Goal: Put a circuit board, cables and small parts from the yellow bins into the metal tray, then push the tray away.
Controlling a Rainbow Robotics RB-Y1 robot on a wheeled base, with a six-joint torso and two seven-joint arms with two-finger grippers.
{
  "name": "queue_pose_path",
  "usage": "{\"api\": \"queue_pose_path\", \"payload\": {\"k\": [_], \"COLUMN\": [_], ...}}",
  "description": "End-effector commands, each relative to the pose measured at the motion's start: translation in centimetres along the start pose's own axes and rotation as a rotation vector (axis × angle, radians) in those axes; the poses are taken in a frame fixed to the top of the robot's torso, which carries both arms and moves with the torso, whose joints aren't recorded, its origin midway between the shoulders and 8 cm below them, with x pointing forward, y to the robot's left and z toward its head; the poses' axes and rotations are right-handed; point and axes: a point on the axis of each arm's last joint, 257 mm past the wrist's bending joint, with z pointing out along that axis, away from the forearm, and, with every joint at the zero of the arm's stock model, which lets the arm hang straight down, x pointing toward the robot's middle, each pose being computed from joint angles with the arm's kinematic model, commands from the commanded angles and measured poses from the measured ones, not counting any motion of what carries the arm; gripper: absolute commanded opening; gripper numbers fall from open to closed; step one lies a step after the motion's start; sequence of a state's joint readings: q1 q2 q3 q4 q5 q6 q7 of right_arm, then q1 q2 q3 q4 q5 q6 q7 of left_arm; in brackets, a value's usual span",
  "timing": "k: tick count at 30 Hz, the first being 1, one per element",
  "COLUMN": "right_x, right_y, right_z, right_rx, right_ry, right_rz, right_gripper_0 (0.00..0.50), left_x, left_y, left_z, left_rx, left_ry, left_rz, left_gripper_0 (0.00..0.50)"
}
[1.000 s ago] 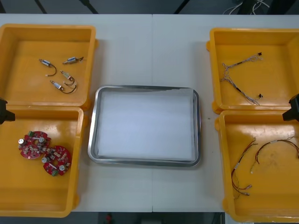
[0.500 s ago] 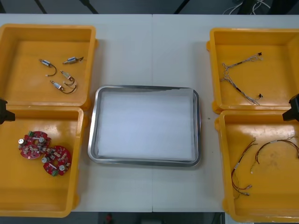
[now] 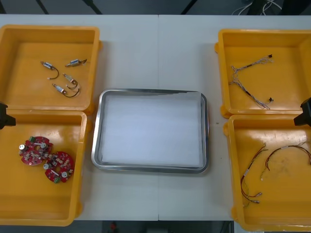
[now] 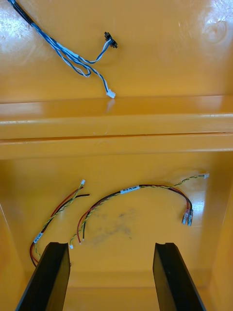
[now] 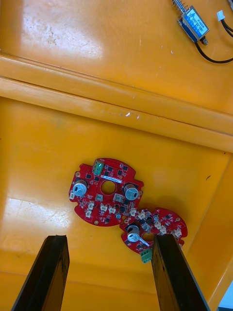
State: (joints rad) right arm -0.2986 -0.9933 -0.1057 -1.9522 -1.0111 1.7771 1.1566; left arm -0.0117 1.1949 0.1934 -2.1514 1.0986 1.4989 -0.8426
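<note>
The metal tray (image 3: 96, 141), white inside, lies at the table's middle with nothing in it. Two round red circuit boards (image 3: 33, 150) (image 3: 59, 166) overlap in the near left yellow bin (image 3: 82, 145). My left gripper (image 5: 109, 240) hovers open above them, the boards (image 5: 106, 192) lying just beyond its fingertips. Several small metal parts (image 3: 63, 77) rest in the far left bin. My right gripper (image 4: 109, 245) hangs open over the near right bin, where red and yellow cables (image 4: 141, 189) lie. A twisted blue and white cable (image 3: 248, 80) sits in the far right bin.
In the front view a black part of each arm shows at the table's sides, the left arm (image 3: 4, 116) and the right arm (image 3: 305, 112). Bin walls rise between the paired bins. Bare table lies beyond and in front of the tray.
</note>
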Motion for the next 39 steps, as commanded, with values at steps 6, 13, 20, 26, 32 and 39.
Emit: {"api": "queue_pose_path", "payload": {"k": [6, 13, 20, 26, 32, 39], "right_x": [-0.2, -0.2, -0.2, -0.2, -0.2, -0.2], "right_y": [0.0, 0.0, 0.0, 0.0, 0.0, 0.0], "right_z": [-0.3, -0.3, -0.3, -0.3, -0.3, -0.3], "right_rx": [0.000, 0.000, 0.000, 0.000, 0.000, 0.000], "right_ry": [-0.017, -0.017, -0.017, -0.017, -0.017, -0.017], "right_rz": [-0.035, -0.035, -0.035, -0.035, -0.035, -0.035], "right_gripper_0": [0.500, 0.500, 0.500, 0.500, 0.500, 0.500], "left_x": [-0.3, -0.3, -0.3, -0.3, -0.3, 0.5], "left_y": [0.4, 0.4, 0.4, 0.4, 0.4, 0.5], "left_z": [-0.8, -0.8, -0.8, -0.8, -0.8, -0.1], "left_rx": [-0.018, -0.018, -0.018, -0.018, -0.018, -0.018], "left_ry": [-0.016, -0.016, -0.016, -0.016, -0.016, 0.005], "left_rz": [0.123, 0.123, 0.123, 0.123, 0.123, 0.140], "left_gripper_0": [0.500, 0.500, 0.500, 0.500, 0.500, 0.500]}}
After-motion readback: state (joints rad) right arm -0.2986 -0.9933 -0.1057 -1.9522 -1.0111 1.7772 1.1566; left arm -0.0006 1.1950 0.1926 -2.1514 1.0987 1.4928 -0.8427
